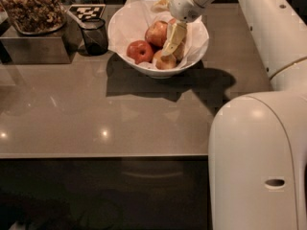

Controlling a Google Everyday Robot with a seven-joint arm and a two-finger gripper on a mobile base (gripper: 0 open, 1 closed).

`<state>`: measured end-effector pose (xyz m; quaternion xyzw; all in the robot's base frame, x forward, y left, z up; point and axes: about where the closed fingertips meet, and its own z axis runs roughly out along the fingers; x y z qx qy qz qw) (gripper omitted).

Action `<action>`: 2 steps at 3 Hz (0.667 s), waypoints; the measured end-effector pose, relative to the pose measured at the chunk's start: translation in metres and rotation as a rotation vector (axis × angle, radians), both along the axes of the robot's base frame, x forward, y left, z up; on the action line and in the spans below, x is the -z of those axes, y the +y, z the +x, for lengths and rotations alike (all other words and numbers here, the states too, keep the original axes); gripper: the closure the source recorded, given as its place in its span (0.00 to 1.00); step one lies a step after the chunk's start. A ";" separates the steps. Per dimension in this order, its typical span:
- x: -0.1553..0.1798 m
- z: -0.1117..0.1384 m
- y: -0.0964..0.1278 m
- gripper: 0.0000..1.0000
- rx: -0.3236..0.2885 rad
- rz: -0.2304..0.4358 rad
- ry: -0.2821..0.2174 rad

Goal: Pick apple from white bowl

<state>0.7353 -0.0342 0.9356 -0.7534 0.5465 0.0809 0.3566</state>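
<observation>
The claw (172, 39) is held low inside the white bowl (159, 72), set against the right side of the apple (157, 32), and it is open. The apple is seen lying on crumpled white paper (130, 18) in the bowl, with a smaller deep-red apple (139, 51) just beside it and a yellowish apple (164, 62) below the claw. The bowl is placed on the worktop (96, 111), with a dark glass cup (94, 36) near its left

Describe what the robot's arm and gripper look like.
The arm is glossy white with smooth, rounded shells, a thin tan seam at one joint, small dark dots, and a dark oval slot on the nearest segment. The gripper, down in the white bowl, is pale cream-yellow.
</observation>
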 end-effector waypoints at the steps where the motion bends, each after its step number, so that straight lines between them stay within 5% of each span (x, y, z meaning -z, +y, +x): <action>1: 0.002 0.001 0.000 0.43 0.001 -0.001 0.002; 2: 0.006 0.003 -0.001 0.43 0.005 -0.002 0.008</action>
